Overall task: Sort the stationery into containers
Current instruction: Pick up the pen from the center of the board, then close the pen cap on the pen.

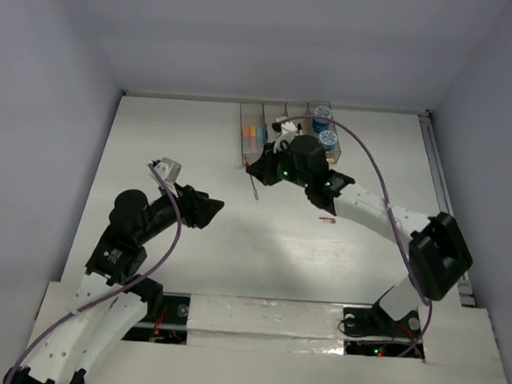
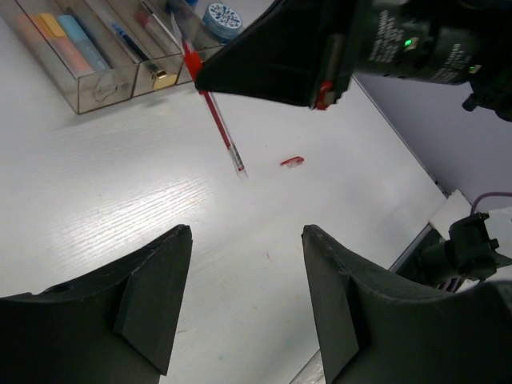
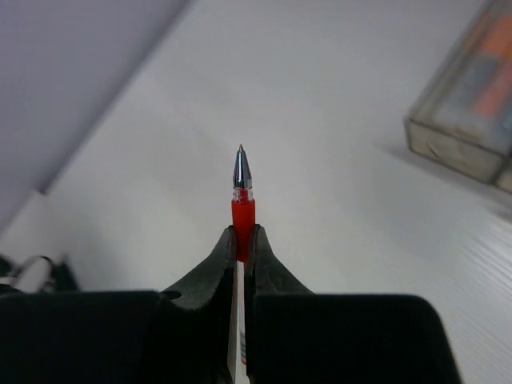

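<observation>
Our right jaws are pinched shut on the red pen (image 3: 242, 210) at its grip section, slanting over the desk (image 2: 120, 208) near the containers (image 2: 94, 98). It looks light, stiff and slim, so it may pivot. Left jaws stand apart, empty.

Pen (image 3: 242, 216): red grip, silver tip, clear barrel w/ red refill. Small bit (image 2: 292, 162) on table: red too. Table (image 2: 120, 208): white, fine streaky grain. Containers (image 2: 88, 88): translucent grey-brown. Sticks (image 2: 80, 40): orange, yellow, lt blue. Rolls (image 1: 323, 115): blue w/ white pattern on top. Right gripper (image 3: 242, 234) & left gripper (image 2: 246, 240): matte black. Arms (image 1: 369, 204): white links, black joints, green LEDs. Cable (image 1: 180, 226): purple. Walls (image 1: 55, 55): pale lilac-grey.
</observation>
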